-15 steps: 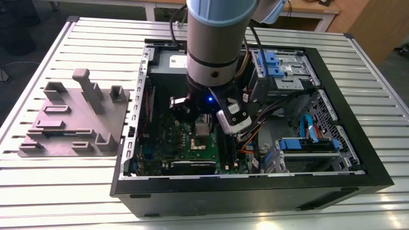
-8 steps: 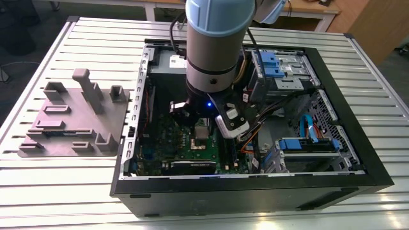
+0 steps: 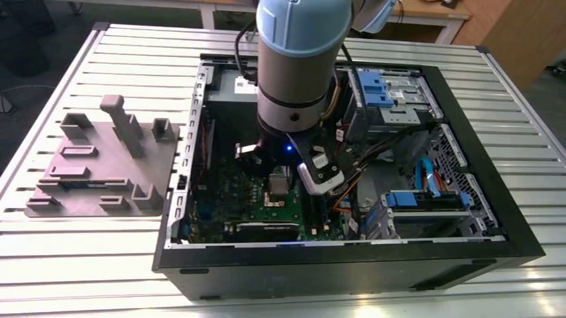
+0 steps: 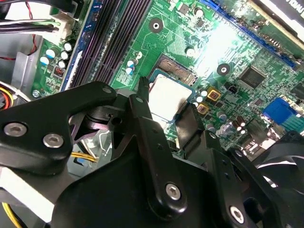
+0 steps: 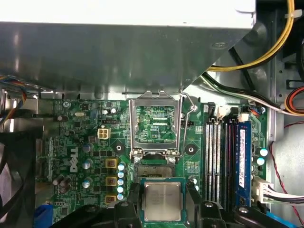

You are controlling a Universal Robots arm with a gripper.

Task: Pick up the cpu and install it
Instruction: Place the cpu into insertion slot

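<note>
Cpu (image 5: pixel 162 203): small flat square, silver-grey metal top w/ thin pale edge, at the socket (image 5: pixel 154 170) of the motherboard (image 5: pixel 90 142), next to raised socket lid (image 5: pixel 156 96). Gripper (image 5: pixel 163 189) clamped on two opp. sides, inside PC case (image 3: pixel 354 265), mid-frame in exterior view.

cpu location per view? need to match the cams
Exterior view: small silver square at the gripper fingers, mid-frame over the motherboard.
Second wrist view: the cpu in the pincer, just short of the open socket.
First wrist view: cpu beside the memory slots.
Shared landmark: the memory slots, in both wrist views.
</note>
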